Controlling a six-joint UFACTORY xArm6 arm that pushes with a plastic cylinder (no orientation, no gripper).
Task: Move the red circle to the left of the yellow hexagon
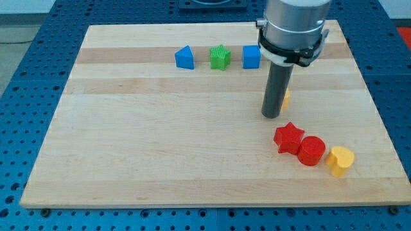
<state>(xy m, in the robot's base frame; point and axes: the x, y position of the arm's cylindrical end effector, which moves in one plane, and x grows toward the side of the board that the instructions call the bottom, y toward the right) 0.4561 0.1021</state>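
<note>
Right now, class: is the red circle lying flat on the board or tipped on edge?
Flat. The red circle shows its round top face upward, resting on the board between the red star and yellow heart.

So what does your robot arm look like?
My arm is a fat, shiny silver-grey cylinder coming in from the view's top. A black band with a white ring under it circles its lower edge. Below that hangs a straight dark rod, round like a thick marker, ending in my tip. I see no cables or writing on it.
</note>
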